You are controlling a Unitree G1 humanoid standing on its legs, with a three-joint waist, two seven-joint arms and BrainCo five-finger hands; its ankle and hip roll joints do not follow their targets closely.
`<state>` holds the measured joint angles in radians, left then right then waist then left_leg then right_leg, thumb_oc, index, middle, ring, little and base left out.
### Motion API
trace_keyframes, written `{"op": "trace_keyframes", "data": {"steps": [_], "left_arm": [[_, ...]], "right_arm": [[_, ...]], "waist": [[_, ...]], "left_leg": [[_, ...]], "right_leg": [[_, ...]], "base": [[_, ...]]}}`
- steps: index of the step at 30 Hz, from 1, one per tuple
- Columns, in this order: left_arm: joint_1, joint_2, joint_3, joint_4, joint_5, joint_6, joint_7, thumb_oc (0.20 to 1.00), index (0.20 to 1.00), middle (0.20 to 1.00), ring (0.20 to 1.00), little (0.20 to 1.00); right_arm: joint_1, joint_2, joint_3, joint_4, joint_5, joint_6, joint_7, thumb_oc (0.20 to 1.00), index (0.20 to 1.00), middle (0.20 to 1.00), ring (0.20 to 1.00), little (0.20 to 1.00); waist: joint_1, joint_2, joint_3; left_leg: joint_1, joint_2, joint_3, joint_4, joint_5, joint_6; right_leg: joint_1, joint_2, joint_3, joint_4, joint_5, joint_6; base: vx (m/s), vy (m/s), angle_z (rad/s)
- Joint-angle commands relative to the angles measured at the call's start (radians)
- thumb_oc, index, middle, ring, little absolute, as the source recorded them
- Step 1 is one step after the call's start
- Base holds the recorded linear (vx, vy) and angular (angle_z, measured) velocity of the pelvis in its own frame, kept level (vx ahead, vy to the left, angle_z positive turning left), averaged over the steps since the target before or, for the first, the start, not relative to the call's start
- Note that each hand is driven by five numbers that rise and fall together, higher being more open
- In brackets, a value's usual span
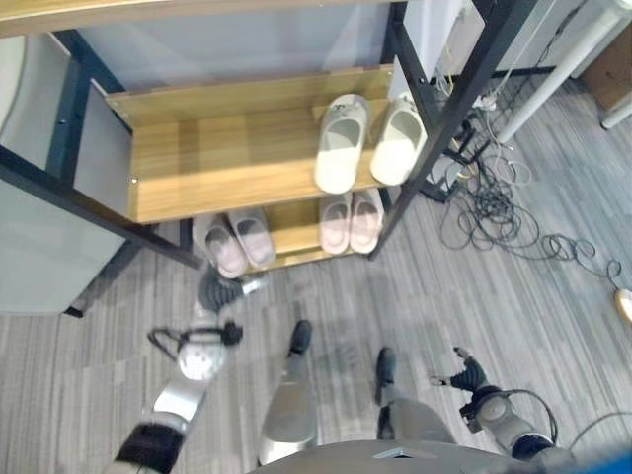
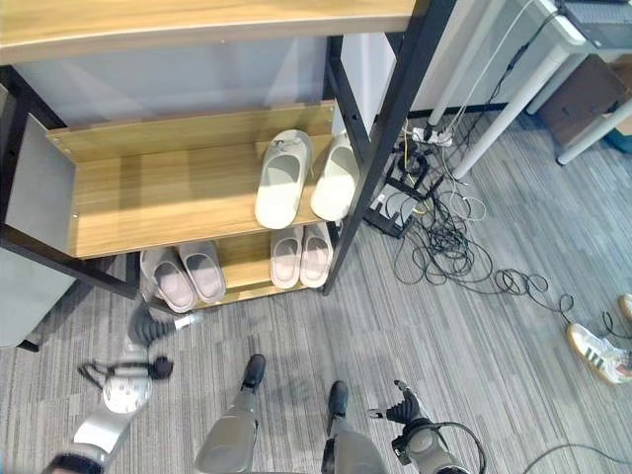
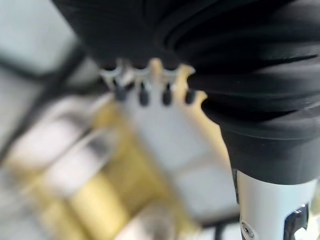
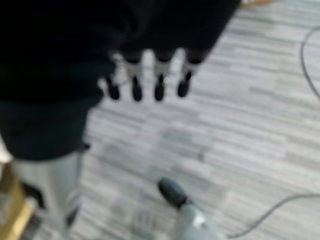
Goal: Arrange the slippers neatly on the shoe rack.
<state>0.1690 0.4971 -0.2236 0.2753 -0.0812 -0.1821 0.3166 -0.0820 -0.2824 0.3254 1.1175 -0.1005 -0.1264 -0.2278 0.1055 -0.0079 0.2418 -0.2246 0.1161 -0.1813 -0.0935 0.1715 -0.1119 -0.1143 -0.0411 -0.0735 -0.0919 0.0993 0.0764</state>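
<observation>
The floor (image 1: 513, 296) is grey with stripes, like carpet. A big shoe rack (image 1: 227, 158) stands on it, made of black bars and light wood shelves. A tangle of cables (image 2: 444, 237) lies on the floor at the right side of the rack, near white legs of some furniture (image 2: 504, 99). A shoe (image 2: 597, 353) with stripes lies far off on the right.

There are three pairs of slippers, six slippers in all. Two big cream slippers (image 1: 367, 141) sit side by side on the middle shelf, at its right end. Two pink slippers (image 1: 351, 222) sit just below them on the bottom shelf. Two grey slippers (image 1: 235, 242) sit on the bottom shelf too, more to the left, with their heels near the front edge.

The left hand (image 1: 222, 291) is low, just in front of the grey slippers. Its fingers (image 3: 142, 92) are spread out straight and hold nothing.

The right hand (image 1: 464, 375) hangs over the floor on the right, well apart from the rack. Its fingers (image 4: 159, 87) are straight and loose, and hold nothing
</observation>
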Motion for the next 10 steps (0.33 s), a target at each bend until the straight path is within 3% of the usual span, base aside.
{"op": "trace_keyframes", "data": {"steps": [1, 7, 8, 10], "left_arm": [[-0.040, 0.043, -0.040, 0.010, -0.099, -0.061, -0.130, 1.000, 1.000, 1.000, 1.000, 1.000], [-0.020, -0.002, -0.089, 0.171, -0.128, -0.030, -0.203, 1.000, 1.000, 1.000, 1.000, 1.000], [-0.039, -0.068, -0.119, 0.361, -0.065, 0.003, -0.220, 1.000, 1.000, 1.000, 1.000, 1.000], [-0.066, -0.116, -0.131, 0.494, -0.009, 0.011, -0.214, 1.000, 1.000, 1.000, 1.000, 1.000]], "right_arm": [[0.026, -0.032, 0.012, -0.023, 0.028, -0.003, 0.000, 1.000, 1.000, 1.000, 1.000, 1.000], [0.051, -0.043, 0.010, -0.017, 0.026, -0.008, 0.007, 1.000, 1.000, 1.000, 1.000, 1.000], [0.072, -0.040, 0.011, -0.012, 0.029, -0.013, 0.018, 1.000, 1.000, 1.000, 1.000, 1.000], [0.079, -0.036, 0.015, -0.004, 0.030, -0.014, 0.023, 1.000, 1.000, 1.000, 1.000, 1.000]], "waist": [[-0.011, -0.022, -0.014], [-0.019, -0.019, -0.015], [-0.027, -0.023, -0.018], [-0.032, -0.023, -0.020]], "left_leg": [[-0.038, -0.079, 0.042, 0.141, -0.166, 0.086], [-0.038, -0.080, 0.039, 0.134, -0.162, 0.088], [-0.035, -0.081, 0.039, 0.132, -0.160, 0.088], [-0.031, -0.079, 0.039, 0.130, -0.160, 0.088]], "right_leg": [[-0.061, -0.065, -0.033, 0.116, -0.094, 0.035], [-0.058, -0.065, -0.037, 0.112, -0.098, 0.034], [-0.057, -0.064, -0.036, 0.113, -0.100, 0.033], [-0.056, -0.064, -0.037, 0.114, -0.104, 0.031]], "base": [[0.00, 0.000, 0.00], [0.00, -0.001, 0.01], [0.00, 0.000, 0.00], [0.02, -0.009, 0.15]]}}
